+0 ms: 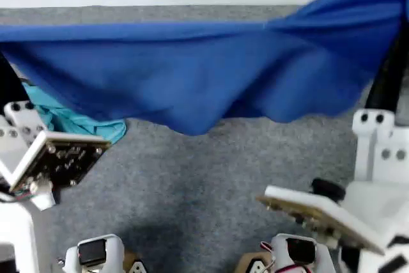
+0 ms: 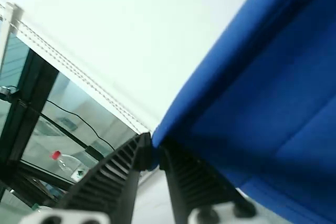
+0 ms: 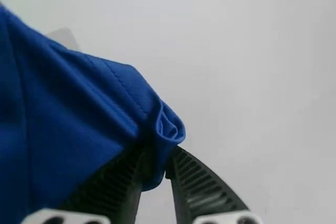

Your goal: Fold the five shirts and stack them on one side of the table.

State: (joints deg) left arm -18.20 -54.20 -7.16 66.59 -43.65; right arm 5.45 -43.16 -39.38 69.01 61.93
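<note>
Grey, felt-like desk (image 1: 211, 177) seen from above. A crumpled teal shirt (image 1: 70, 119) lies directly on it toward the left edge. Two arm bases (image 1: 96, 255) stand along its near edge.

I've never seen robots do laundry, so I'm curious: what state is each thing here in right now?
Blue shirt: lifted, spread between both grippers above the table.
Teal shirt: crumpled on the table, partly hidden by the blue shirt.
Left gripper: shut on the blue shirt's edge.
Right gripper: shut on a bunched corner.
</note>
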